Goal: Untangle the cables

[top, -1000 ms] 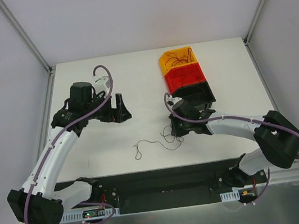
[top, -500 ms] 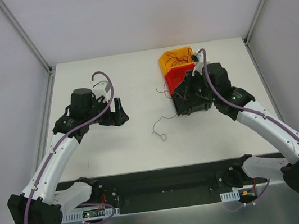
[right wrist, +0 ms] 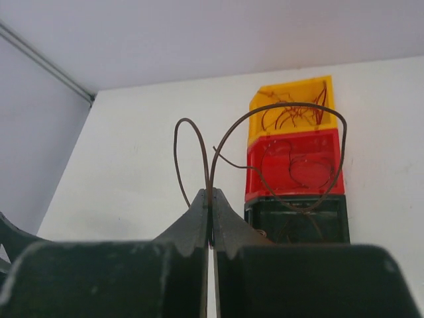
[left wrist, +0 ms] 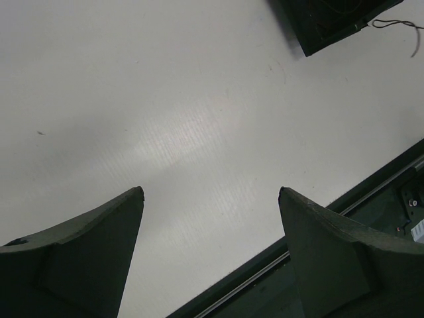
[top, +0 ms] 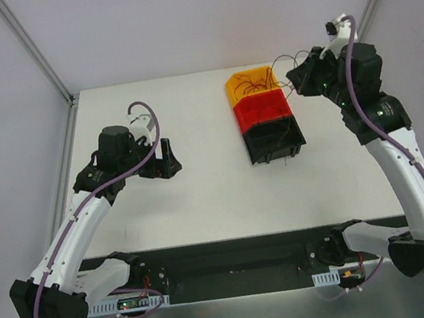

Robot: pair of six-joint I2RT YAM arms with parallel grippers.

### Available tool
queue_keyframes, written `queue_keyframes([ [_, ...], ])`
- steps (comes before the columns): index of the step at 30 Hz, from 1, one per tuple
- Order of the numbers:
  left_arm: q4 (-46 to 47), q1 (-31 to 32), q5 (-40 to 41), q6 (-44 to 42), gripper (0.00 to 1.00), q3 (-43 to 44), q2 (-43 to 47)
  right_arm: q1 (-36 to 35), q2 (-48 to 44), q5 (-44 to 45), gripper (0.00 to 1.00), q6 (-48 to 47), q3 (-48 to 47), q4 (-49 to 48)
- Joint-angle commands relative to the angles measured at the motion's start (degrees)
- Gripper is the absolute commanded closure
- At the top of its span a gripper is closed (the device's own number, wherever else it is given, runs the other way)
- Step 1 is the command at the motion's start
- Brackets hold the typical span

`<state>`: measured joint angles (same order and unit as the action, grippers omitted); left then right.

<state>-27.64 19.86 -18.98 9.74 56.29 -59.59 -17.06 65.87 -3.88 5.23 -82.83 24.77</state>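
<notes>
Right wrist view: the right fingers (right wrist: 209, 213) are pinched shut on a thin dark red-brown cable (right wrist: 208, 175). Its loops spring up mid-frame before the orange bin (right wrist: 256, 126), red bin (right wrist: 252, 179) and black bin (right wrist: 331, 236) at centre right, which hold more curly cables (right wrist: 291, 116). The left fingers (top: 162, 160) gape wide, holding nothing, over the desk (right wrist: 132, 159). Most cables look separated already; the held one is yet to be binned.
</notes>
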Motion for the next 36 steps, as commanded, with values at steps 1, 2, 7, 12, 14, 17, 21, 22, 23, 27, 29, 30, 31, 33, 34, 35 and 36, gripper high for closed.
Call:
queue_keyframes([
  [1, 1.5, -0.1, -0.4, -1.0, 0.18, -0.4, 1.0, 2.8, 0.7, 0.1, 0.99, -1.5, -9.0, 1.4],
  [2, 1.5, -0.1, -0.5, -1.0, 0.18, -0.5, 0.9, 3.6, 1.2, 0.1, 0.99, -1.6, -10.8, 1.7],
  [7, 1.5, -0.1, -0.6, -1.0, 0.18, -0.6, 1.0, 6.4, 4.3, -1.0, 0.99, -2.6, -16.8, 2.0],
  [12, 1.5, -0.1, -0.6, -1.1, 0.18, -0.5, 0.9, 6.7, 6.3, -1.0, 1.0, -4.9, -13.3, -1.9],
  [14, 1.5, -0.1, -0.4, -1.1, 0.18, -0.7, 1.0, 6.8, 6.5, -0.4, 0.99, -4.9, -9.6, -5.0],
  [17, 1.5, -0.1, -0.7, -1.1, 0.18, -0.5, 0.5, 6.9, 7.1, -0.5, 0.99, -4.9, -4.1, -7.5],
  [21, 1.4, -0.1, -1.1, -1.0, 0.18, -0.6, 0.4, 6.8, 6.5, 0.5, 1.0, -4.5, 3.6, -9.8],
  [22, 1.5, -0.1, -1.1, -1.0, 0.18, -0.7, 0.3, 6.9, 6.1, 0.5, 1.0, -4.4, 5.0, -10.4],
  [23, 1.5, -0.1, -1.1, -1.0, 0.18, -0.5, 0.1, 6.7, 5.7, 0.3, 1.0, -4.0, 6.6, -10.7],
  [27, 1.5, -0.1, -1.5, -0.9, 0.18, -0.5, 0.1, 6.5, 3.9, -1.1, 0.99, -2.3, 12.4, -10.0],
  [29, 1.5, -0.1, -1.2, -1.0, 0.18, -0.5, -0.1, 6.0, 2.9, -2.3, 0.99, -0.2, 16.5, -10.8],
  [30, 1.5, -0.1, -1.1, -1.0, 0.18, -0.5, -0.3, 5.9, 2.6, -4.2, 0.99, 0.6, 19.2, -12.1],
  [31, 1.5, -0.1, -1.2, -1.0, 0.18, -0.4, -0.2, 5.5, 2.6, -6.1, 1.0, 1.2, 21.5, -13.2],
  [33, 1.5, -0.1, -1.7, -0.9, 0.18, -0.5, -0.3, 3.2, 2.7, -6.1, 1.0, 0.7, 26.0, -16.0],
  [34, 1.5, -0.1, -1.8, -0.8, 0.18, -0.5, -0.4, 2.4, 3.0, -5.4, 0.99, 0.5, 27.6, -16.9],
  [35, 1.5, -0.1, -2.0, -0.8, 0.18, -0.6, -0.7, 1.8, 3.6, -4.5, 0.99, 0.6, 29.1, -17.4],
  [36, 1.5, -0.1, -2.4, -0.7, 0.18, -0.5, -1.0, 1.8, 4.4, -4.1, 0.99, 1.1, 30.3, -18.2],
])
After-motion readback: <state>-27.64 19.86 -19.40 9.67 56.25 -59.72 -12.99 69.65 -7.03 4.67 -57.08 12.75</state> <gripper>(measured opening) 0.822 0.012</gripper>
